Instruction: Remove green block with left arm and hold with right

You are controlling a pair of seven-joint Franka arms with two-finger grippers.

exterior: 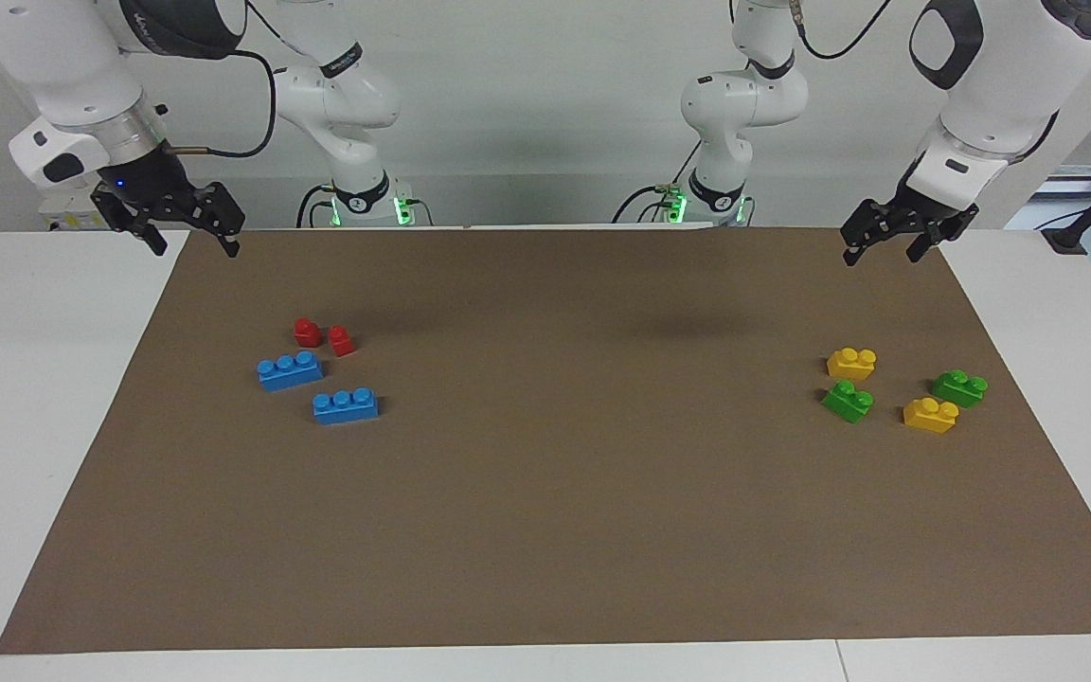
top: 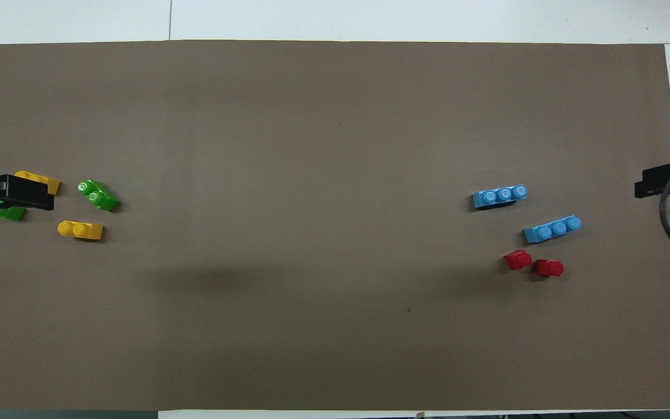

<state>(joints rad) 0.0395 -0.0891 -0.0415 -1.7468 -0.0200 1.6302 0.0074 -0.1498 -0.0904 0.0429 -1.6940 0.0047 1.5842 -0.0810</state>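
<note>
Two-stud green block (exterior: 848, 401), bright, flat on mat (exterior: 545, 530).

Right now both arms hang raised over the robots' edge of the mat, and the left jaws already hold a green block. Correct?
Not quite. In the facing view the left gripper holds nothing; both green blocks lie on the mat among the yellow blocks. The right gripper also hangs raised.

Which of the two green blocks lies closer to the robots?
The green block beside the yellow brick, toward the left arm's end; the other green block lies slightly farther.
</note>
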